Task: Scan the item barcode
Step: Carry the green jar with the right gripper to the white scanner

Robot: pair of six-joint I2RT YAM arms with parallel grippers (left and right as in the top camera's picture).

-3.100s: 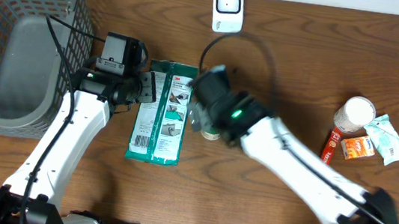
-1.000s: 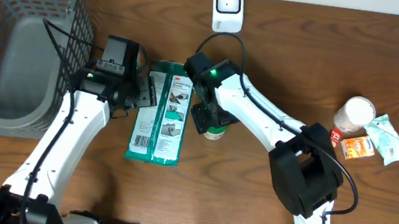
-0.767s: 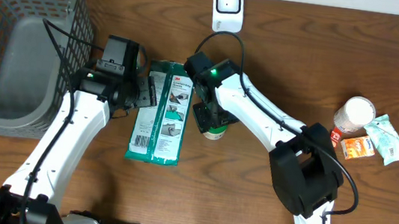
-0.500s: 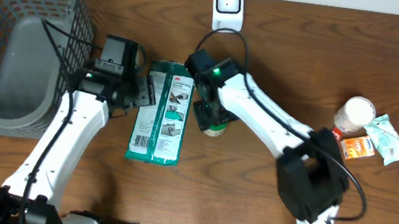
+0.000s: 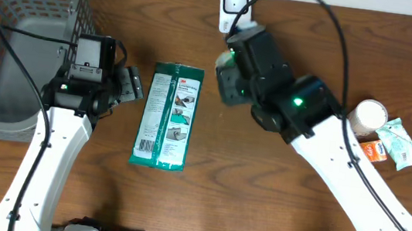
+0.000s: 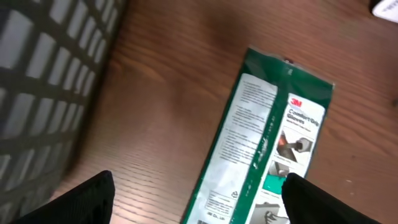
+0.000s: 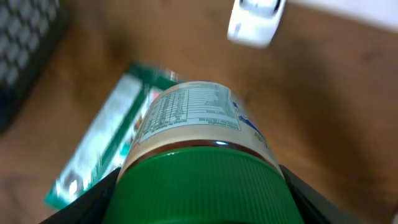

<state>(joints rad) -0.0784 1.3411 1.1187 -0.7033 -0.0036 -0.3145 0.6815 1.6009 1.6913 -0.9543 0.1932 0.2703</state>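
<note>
My right gripper (image 7: 199, 196) is shut on a jar with a green ribbed lid (image 7: 202, 183) and a white printed label (image 7: 189, 115). It holds the jar above the table, just in front of the white scanner (image 5: 235, 0), which also shows at the top of the right wrist view as the scanner (image 7: 255, 18). From overhead the right gripper (image 5: 225, 83) hides the jar. No barcode shows on the jar. My left gripper (image 5: 128, 83) is open to the left of a flat green packet (image 5: 167, 116); the left gripper (image 6: 202, 202) has nothing between its fingers.
A grey mesh basket (image 5: 20, 40) fills the far left. At the right edge sit a white tub (image 5: 367, 117), an orange box (image 5: 369, 152) and a pale green pouch (image 5: 401, 142). The green packet (image 6: 273, 143) lies flat mid-table.
My right gripper has lifted the jar from beside the green packet and carried it back toward the scanner. My left gripper has drawn away to the left and opened wider.
</note>
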